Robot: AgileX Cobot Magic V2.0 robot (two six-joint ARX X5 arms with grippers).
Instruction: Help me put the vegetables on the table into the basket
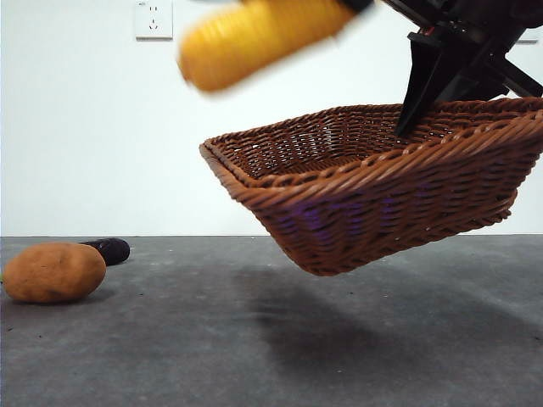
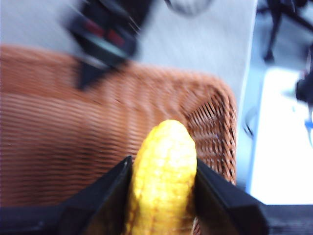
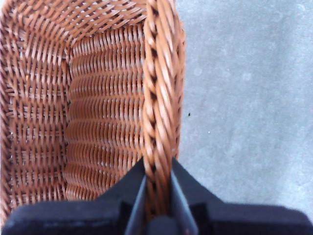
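The brown wicker basket [image 1: 373, 191] hangs tilted above the table, its left end lower. My right gripper [image 3: 157, 188] is shut on the basket's braided rim [image 3: 159, 98]; in the front view it shows as a dark arm [image 1: 441, 68] at the upper right. The yellow corn cob [image 2: 164, 176] sits between the jaws of my left gripper [image 2: 164, 196], which is shut on it above the basket's inside [image 2: 73, 127]. In the front view the corn [image 1: 254, 38] is blurred, high above the basket's left end. The potato [image 1: 53, 271] and the dark eggplant [image 1: 109, 249] lie on the table at the far left.
The dark grey table [image 1: 271, 348] stretches under the lifted basket, which casts a shadow on it. A white wall with a socket [image 1: 153, 19] stands behind.
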